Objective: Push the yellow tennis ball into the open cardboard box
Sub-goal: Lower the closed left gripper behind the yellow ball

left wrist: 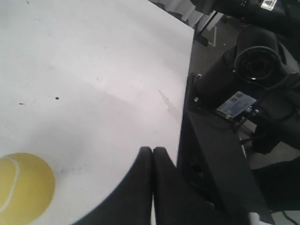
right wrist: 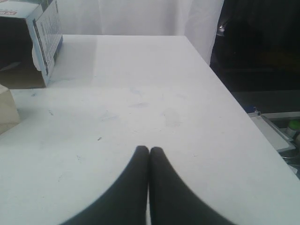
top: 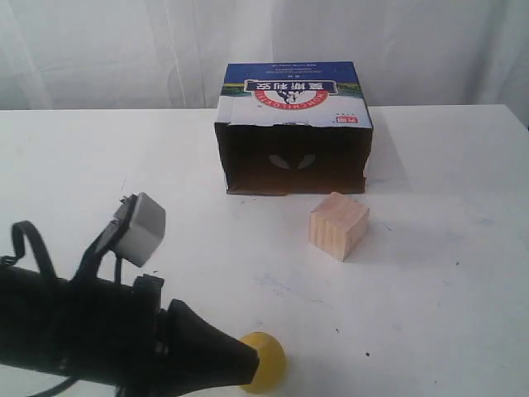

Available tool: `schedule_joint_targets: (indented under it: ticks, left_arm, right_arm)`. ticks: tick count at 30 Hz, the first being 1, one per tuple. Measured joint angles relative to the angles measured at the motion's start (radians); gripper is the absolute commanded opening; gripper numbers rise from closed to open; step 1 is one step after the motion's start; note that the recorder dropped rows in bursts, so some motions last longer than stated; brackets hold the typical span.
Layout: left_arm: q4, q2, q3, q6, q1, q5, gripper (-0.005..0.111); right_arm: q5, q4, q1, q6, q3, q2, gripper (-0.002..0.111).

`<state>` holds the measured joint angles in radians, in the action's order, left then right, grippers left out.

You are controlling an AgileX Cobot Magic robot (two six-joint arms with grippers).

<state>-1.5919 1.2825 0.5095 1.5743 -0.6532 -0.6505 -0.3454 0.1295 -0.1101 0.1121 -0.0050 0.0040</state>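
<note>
The yellow tennis ball [top: 266,361] rests at the table's front edge, partly hidden by my left gripper [top: 248,365], whose tip is well above the table. In the left wrist view the ball [left wrist: 23,187] lies beside the shut gripper [left wrist: 153,150], a gap of table between them. The open cardboard box [top: 293,128] stands at the back, blue-and-white top, dark inside with two oval holes facing forward. My right gripper [right wrist: 149,151] is shut and empty over bare table, with the box [right wrist: 33,42] off to one side.
A pale wooden cube [top: 339,225] stands between ball and box, slightly right of the box opening; its edge [right wrist: 7,110] shows in the right wrist view. The table's edge [left wrist: 185,93] runs close beside the left gripper, with dark equipment past it.
</note>
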Motion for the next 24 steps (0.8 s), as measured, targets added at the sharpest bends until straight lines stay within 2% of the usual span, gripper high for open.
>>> schedule_joint_targets:
  ticks: [4, 14, 20, 24]
  left_arm:
    - [-0.106, 0.101, 0.012, 0.213, -0.044, 0.045, 0.0]
    - [-0.13, 0.35, 0.069, 0.381, -0.057, 0.131, 0.0]
    - [-0.13, 0.375, 0.078, 0.382, -0.057, 0.186, 0.0]
    - [-0.13, 0.375, 0.138, 0.382, -0.057, 0.22, 0.0]
  right_arm:
    - [0.0, 0.0, 0.0, 0.0, 0.0, 0.0, 0.0]
    - [0.0, 0.0, 0.0, 0.0, 0.0, 0.0, 0.0]
    - [0.0, 0.0, 0.0, 0.0, 0.0, 0.0, 0.0]
    - [0.0, 0.0, 0.0, 0.0, 0.0, 0.0, 0.0]
